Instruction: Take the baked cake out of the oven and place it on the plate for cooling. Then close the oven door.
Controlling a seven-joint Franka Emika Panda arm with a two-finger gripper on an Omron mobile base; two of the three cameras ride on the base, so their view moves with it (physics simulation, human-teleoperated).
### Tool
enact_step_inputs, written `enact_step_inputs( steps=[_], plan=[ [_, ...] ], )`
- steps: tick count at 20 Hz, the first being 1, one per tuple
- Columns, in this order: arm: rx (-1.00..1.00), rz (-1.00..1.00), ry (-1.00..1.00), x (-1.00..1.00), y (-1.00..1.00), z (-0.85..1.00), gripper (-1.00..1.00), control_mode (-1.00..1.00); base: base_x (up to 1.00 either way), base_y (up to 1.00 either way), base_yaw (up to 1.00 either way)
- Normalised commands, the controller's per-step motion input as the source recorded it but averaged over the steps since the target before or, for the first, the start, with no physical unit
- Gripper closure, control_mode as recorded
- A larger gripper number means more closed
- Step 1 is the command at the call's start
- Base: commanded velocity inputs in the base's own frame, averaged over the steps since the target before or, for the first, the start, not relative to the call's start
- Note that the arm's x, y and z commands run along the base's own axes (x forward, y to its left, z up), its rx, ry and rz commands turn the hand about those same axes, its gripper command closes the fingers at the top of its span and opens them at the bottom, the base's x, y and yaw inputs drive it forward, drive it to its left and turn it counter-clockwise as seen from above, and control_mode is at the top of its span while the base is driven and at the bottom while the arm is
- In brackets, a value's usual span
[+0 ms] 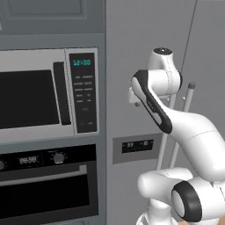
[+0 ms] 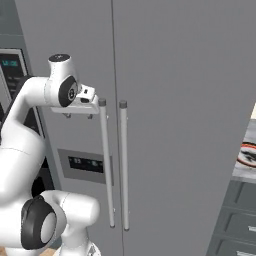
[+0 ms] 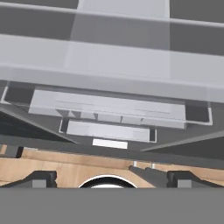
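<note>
- oven [image 1: 44, 184]: black, built in at lower left of the left base view, right under the microwave [image 1: 44, 94]. knobs and a small display along its top strip.
- oven door [image 1: 48, 195]: shut flat against the front, silver bar handle [image 1: 44, 176] across its top edge. the cake can't be made out in any view.
- fridge [image 2: 165, 125]: tall grey double doors to the right of the oven column, two upright bar handles side by side at the middle seam, a small dark panel [image 2: 85, 164] on the left door.
- arm [image 1: 189, 145]: white, folded up in front of the fridge, wrist held high and close to the left door handle.
- gripper [image 3: 111, 178]: hand view has both dark fingertips [image 3: 41, 178] set wide apart at the bottom edge, nothing between them; released, holding nothing. it points down along grey fridge panels toward wood floor.
- plate [image 2: 247, 155]: white with a dark and red rim, at the far right edge of the right base view, well apart from the oven.
</note>
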Motion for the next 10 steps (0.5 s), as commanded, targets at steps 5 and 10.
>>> enact_step_inputs(
  steps=[5,10],
  plan=[
    [0.0,0.03,-0.01,-0.14,0.07,0.0,-1.0,-1.0,0.0,0.0,0.0],
    [-0.15,0.13,-0.01,-0.49,0.89,-0.31,-1.0,-1.0,0.0,0.0,0.0]
  ],
)
